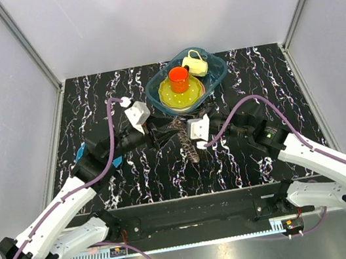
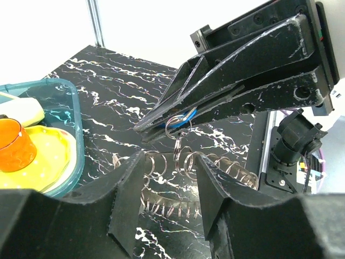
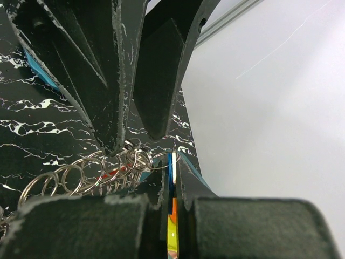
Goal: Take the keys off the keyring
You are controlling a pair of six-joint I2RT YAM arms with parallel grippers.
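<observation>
Nearest you, the two arm bases sit on the black bar at the table's near edge, with purple cables looping off each arm. Both arms reach inward and meet over the middle of the table (image 1: 88,97), a black slab veined with white.

Your left gripper (image 2: 170,159) has its jaws partly apart. Its tips are down at the wire loops, and nothing is pinched between them.

Your right gripper (image 3: 171,189) faces it from the other side, jaws closed tight on the thin blue disc (image 3: 172,226). The right wrist camera sees that disc edge-on, and it hangs from a small ring at the end of the chain.

The keyring (image 2: 186,162) lies on the table right under the two grippers as a row of overlapping silver loops. The keys (image 2: 161,208) fringe its near side as slim grey slivers. They are too tangled to count.

Just beyond the grippers stands a clear blue tub (image 1: 153,89). It holds a yellow plate (image 1: 169,97) with an orange cup (image 1: 179,78) upright on it. A small pale yellow vessel with a handle (image 1: 197,64) sits at the tub's far side.

Plain pale walls (image 1: 153,13) close in the left, right and far sides. Aluminium posts (image 1: 25,41) run up from the table's far corners.
</observation>
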